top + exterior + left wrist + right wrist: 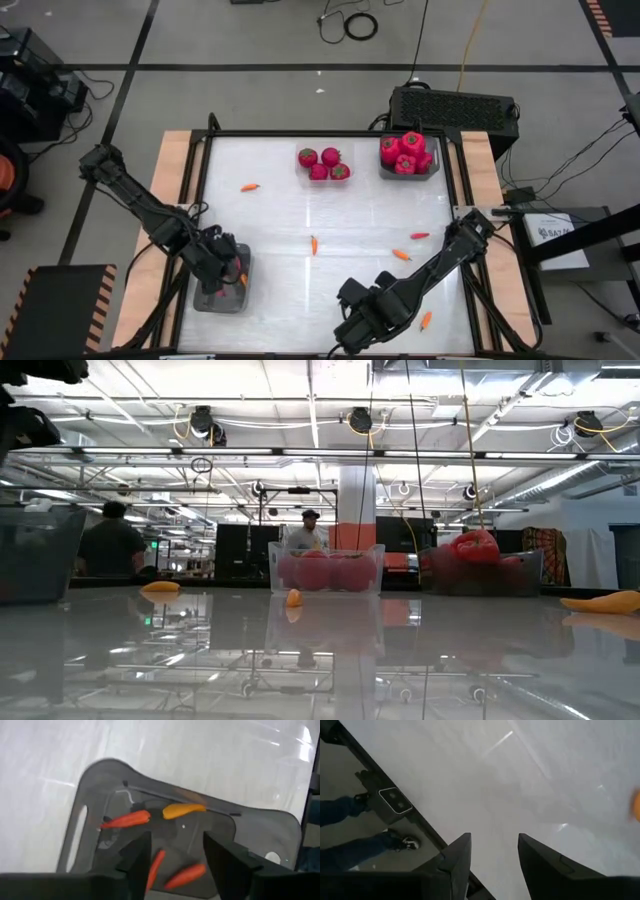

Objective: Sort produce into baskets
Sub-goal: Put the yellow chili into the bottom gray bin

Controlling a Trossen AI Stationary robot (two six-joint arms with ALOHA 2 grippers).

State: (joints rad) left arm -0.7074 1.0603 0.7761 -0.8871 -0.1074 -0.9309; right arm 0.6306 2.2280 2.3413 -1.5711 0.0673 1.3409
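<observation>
My left gripper (230, 272) hangs open and empty over a grey tray (205, 298) at the table's near left. In the left wrist view the tray (90, 780) holds several slender peppers, among them a red one (125, 819) and an orange one (183, 810), below the open fingers (172, 845). Red tomatoes fill a tray at the middle of the far edge, and red bell peppers one further right (408, 155). Loose peppers lie on the white table (250, 187) (313, 244) (401, 255). My right gripper (348, 330) is open and empty over the near edge (492, 845).
More peppers lie at the right (419, 236) and near right (426, 320). A black box (455, 105) stands beyond the far right corner. A person's legs and shoes (395, 842) show past the table's near edge. People stand in the room behind (110, 545).
</observation>
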